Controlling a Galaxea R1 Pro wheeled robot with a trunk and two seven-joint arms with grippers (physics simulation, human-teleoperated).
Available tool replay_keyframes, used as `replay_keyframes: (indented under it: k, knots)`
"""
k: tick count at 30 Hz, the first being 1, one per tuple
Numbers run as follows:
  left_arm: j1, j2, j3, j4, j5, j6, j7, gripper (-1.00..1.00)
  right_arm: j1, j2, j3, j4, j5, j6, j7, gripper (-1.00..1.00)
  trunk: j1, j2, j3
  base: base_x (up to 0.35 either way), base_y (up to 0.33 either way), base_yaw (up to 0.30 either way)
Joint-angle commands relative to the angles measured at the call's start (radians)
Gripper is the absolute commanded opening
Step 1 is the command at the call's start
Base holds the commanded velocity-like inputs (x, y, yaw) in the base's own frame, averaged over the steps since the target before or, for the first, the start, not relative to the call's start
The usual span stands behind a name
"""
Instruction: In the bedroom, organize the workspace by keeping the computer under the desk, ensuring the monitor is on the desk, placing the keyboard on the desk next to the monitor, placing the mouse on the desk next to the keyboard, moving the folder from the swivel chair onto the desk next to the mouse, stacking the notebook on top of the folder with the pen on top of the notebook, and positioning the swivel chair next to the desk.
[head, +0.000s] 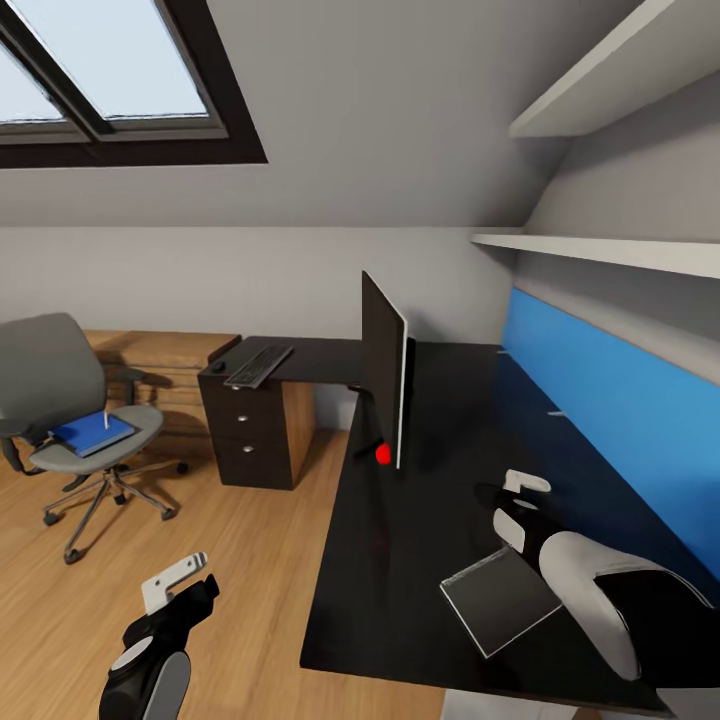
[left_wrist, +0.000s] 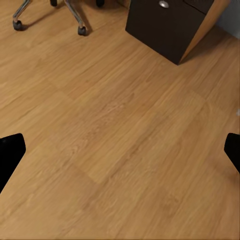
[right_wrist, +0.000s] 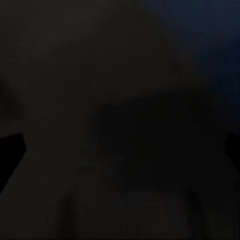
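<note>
The black L-shaped desk (head: 400, 590) carries the monitor (head: 385, 370), seen edge-on, with a small red spot (head: 383, 454) at its foot. On the desk's far wing lie the keyboard (head: 258, 365) and the mouse (head: 218, 366). A flat grey notebook (head: 500, 598) rests near the desk's front edge, just beside my right gripper (head: 520, 495), which hovers open over the dark desktop (right_wrist: 120, 100). At the left, the grey swivel chair (head: 60, 390) holds a blue folder (head: 92, 433) with a pen (head: 106, 418) on it. My left gripper (head: 185, 580) hangs open over the wooden floor (left_wrist: 120, 125).
A dark drawer cabinet (head: 250, 430) supports the desk's far wing and appears in the left wrist view as the cabinet (left_wrist: 165, 25), beside the chair's casters (left_wrist: 80, 30). A wooden dresser (head: 160, 350) stands behind the chair. White shelves (head: 600, 250) and a blue panel (head: 620, 400) line the right wall.
</note>
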Motion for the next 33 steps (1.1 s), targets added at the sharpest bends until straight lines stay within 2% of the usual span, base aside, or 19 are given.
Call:
replay_keyframes:
  k: [1, 11, 12, 13, 16, 33]
  knots:
    - [-0.001, 0.000, 0.001, -0.001, 0.009, 0.003, 0.006, 1.00, -0.001, 0.000, 0.009, 0.000, -0.010, -0.002, -0.002, 1.00, 0.000, -0.001, -0.001, 0.125, 0.000, 0.000]
    - [-0.001, -0.002, -0.002, -0.001, 0.010, 0.003, 0.001, 1.00, -0.001, -0.002, 0.009, -0.001, -0.011, 0.031, -0.005, 1.00, 0.000, -0.001, -0.001, 0.030, 0.000, 0.000]
    - [-0.001, -0.002, -0.002, -0.001, 0.010, 0.004, 0.003, 1.00, -0.001, -0.003, 0.009, -0.001, -0.012, 0.037, -0.005, 1.00, 0.004, -0.008, -0.004, 0.002, 0.000, 0.000]
    - [-0.001, -0.003, -0.002, -0.001, 0.011, 0.004, 0.004, 1.00, -0.001, -0.003, 0.009, -0.002, -0.012, 0.073, -0.005, 1.00, 0.008, -0.015, -0.007, 0.001, 0.000, 0.000]
    - [-0.001, -0.003, -0.002, -0.001, 0.011, 0.005, 0.005, 1.00, -0.001, -0.003, 0.009, -0.002, -0.013, 0.098, -0.006, 1.00, 0.019, -0.036, -0.017, 0.000, 0.000, 0.000]
    - [-0.001, -0.005, -0.004, -0.001, 0.011, 0.006, 0.008, 1.00, -0.001, -0.003, 0.007, -0.003, -0.015, 0.139, -0.006, 1.00, 0.085, -0.155, -0.070, -0.022, 0.000, 0.000]
